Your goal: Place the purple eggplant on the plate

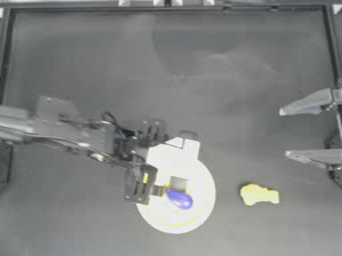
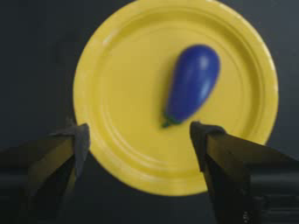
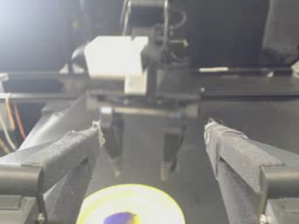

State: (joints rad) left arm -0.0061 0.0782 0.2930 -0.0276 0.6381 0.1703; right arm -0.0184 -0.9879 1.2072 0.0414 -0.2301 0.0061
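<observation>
My left gripper [image 2: 140, 133] hangs wide open and empty over the plate [image 2: 123, 78]. The purple eggplant [image 2: 192, 83] lies on it just ahead, stem end toward my jaws, so I'd back off.

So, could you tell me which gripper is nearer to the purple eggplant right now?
The left. The left gripper hovers open over the plate, right beside the purple eggplant lying there. The right gripper sits open at the table's right edge, well away.

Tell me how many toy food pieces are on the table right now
2: the purple eggplant lies on the plate, below the open left claw; a lumpy yellow piece sits on the table right of the plate.
</observation>
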